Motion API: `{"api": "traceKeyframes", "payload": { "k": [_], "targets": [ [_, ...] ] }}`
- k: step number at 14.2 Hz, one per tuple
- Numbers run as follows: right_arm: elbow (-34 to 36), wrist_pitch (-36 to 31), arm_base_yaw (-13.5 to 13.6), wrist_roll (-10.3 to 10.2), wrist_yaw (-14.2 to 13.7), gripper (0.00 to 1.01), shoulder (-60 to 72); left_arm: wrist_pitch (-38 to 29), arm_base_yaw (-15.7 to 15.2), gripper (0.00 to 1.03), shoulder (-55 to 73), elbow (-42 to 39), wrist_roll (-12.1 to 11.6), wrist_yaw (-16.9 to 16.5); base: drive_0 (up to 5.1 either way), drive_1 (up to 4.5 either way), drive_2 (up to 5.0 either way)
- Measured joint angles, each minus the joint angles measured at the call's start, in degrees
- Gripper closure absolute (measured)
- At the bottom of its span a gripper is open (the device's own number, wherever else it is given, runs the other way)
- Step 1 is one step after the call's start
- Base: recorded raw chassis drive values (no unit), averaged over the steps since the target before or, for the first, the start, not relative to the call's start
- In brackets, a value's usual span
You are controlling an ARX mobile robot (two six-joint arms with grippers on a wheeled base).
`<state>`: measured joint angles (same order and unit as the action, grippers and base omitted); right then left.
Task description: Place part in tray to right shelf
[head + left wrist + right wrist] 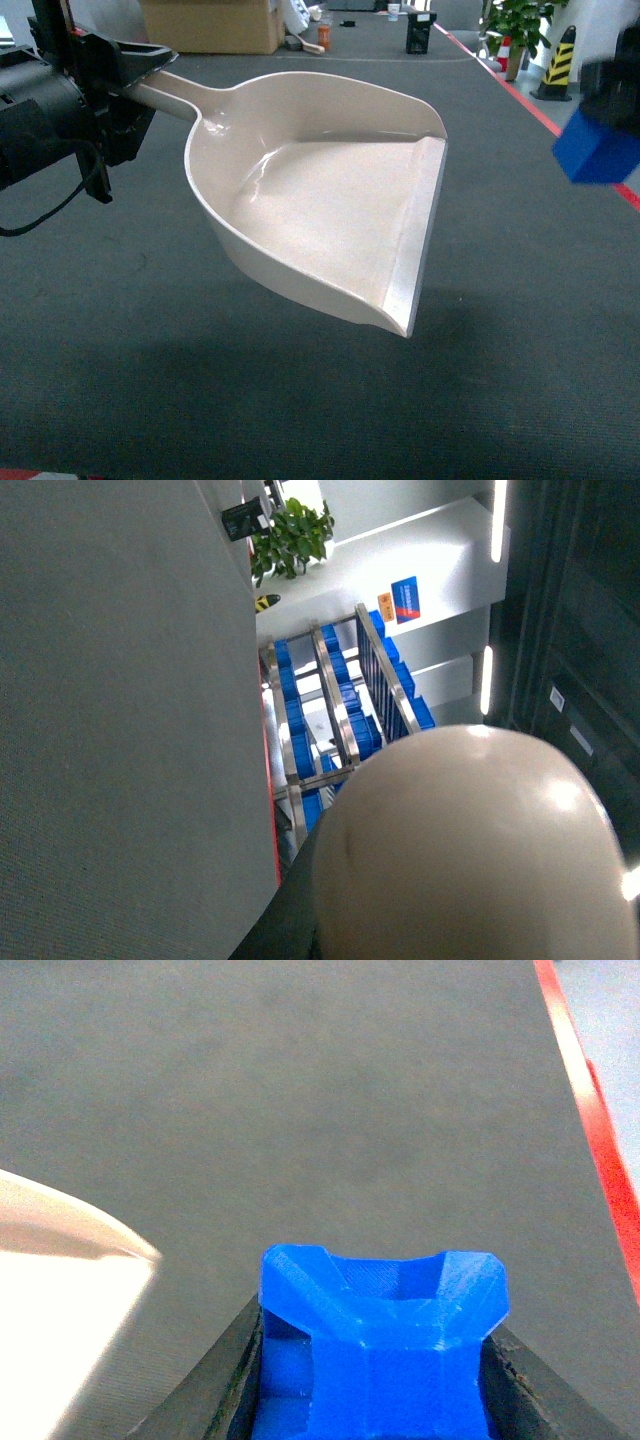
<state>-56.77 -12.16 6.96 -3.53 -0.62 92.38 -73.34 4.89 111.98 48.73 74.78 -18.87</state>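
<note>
the large cream plastic dustpan-shaped tray hangs above the grey carpet, its long handle pinched by the black left gripper. well apart, past its flat front lip, the small bright blue plastic part sits clamped between the black right gripper fingers, off the tray.

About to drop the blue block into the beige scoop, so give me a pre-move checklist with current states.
1. Right gripper clamped on the small bright blue plastic block: ok, dark jaws flank both sides.
2. Left gripper holding the beige plastic dustpan-shaped scoop by its handle: ok.
3. Scoop interior free of objects: ok.
4. Block positioned over the scoop: not ok, it hangs off to the scoop's right, beyond the front lip.
5. Scoop level: cannot tell; it appears tilted in the head view.
6. Steel roller rack within reach: cannot tell.
</note>
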Motion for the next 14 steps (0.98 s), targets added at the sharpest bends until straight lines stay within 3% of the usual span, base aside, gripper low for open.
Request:
{"api": "traceKeyframes", "payload": {
  "k": [2, 5, 7, 8, 10, 13, 14],
  "targets": [
    [0.0, 0.6, 4.9, -4.3, 4.1, 0.55, -6.0, 0.0, 0.0, 0.87, 0.0, 0.0, 0.0, 0.0, 0.0, 0.0, 0.0],
    [0.3, -0.8, 15.9, -14.2, 11.7, 0.55, -6.2, 0.0, 0.0, 0.87, 0.0, 0.0, 0.0, 0.0, 0.0, 0.0, 0.0],
    [-1.1, -2.3, 22.3, -19.0, 12.3, 0.55, -2.3, 0.0, 0.0, 0.87, 0.0, 0.0, 0.0, 0.1, 0.0, 0.0, 0.0],
    [-2.8, -2.2, 24.0, -20.4, 12.2, 0.55, 0.7, 0.0, 0.0, 0.87, 0.0, 0.0, 0.0, 0.2, 0.0, 0.0, 0.0],
    [-5.7, -1.2, 24.6, -20.9, 9.3, 0.37, 5.7, 0.0, 0.0, 0.87, 0.0, 0.0, -0.1, 0.1, 0.0, 0.0, 0.0],
    [-5.8, -3.1, 22.9, -20.8, 7.7, 0.06, 5.0, 0.0, -0.1, 0.87, 0.0, 0.0, -0.2, 0.2, 0.0, 0.0, 0.0],
    [-4.6, -4.3, 21.9, -20.5, 7.3, 0.02, 2.1, 0.0, -0.1, 0.87, 0.0, 0.0, -0.2, 0.0, 0.0, 0.0, 0.0]
  ]
}}
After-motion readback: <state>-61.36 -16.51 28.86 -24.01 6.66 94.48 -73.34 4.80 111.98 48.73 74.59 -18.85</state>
